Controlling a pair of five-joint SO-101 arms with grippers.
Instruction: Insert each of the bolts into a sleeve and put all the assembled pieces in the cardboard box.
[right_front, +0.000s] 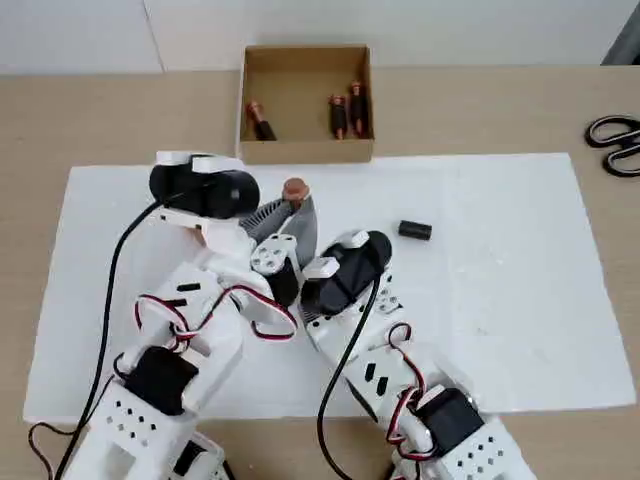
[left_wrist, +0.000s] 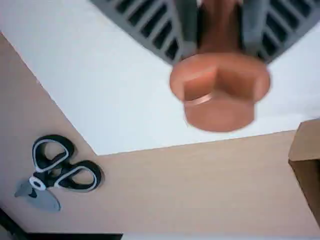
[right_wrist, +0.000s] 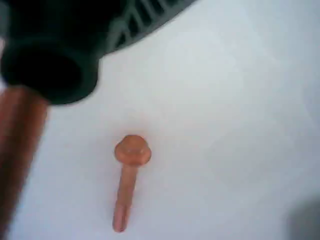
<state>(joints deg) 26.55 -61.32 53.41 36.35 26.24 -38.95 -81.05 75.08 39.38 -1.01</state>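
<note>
Tan table (right_front: 60, 110) carrying a white sheet (right_front: 520, 300). The cardboard box (right_front: 305, 150) stands at 12 o'clock on the sheet's far edge, with three assembled pieces (right_front: 345, 112) lying inside it. Scissors (right_front: 615, 140) lie at 2 o'clock, off the sheet. Both arms meet at the sheet's centre.

The left gripper (left_wrist: 220, 20) has its grey fingers pressed onto the shank of a copper bolt (left_wrist: 220, 92). The hexagonal head stands clear beyond the fingertips and, seen from above, points toward 12 o'clock. The right gripper (right_wrist: 75, 35) appears to pinch a black sleeve (right_wrist: 47, 70), whose open mouth faces its own wrist camera.

Key relation: the held bolt's shank comes up to the sleeve's rim from one side. Its long axis crosses the bore's axis and is not in line with it. The tip has not entered. The coming move therefore seems to depend on bringing shank and bore onto one line before any push. The two grippers are touching or nearly so, and neither is clearly the nearer.

Remaining parts: a loose bolt (right_wrist: 130, 180) lies flat on the sheet beneath the right gripper. A spare sleeve (right_front: 415, 230) lies at 3 o'clock of the grippers, on its side and nearer the right arm.
</note>
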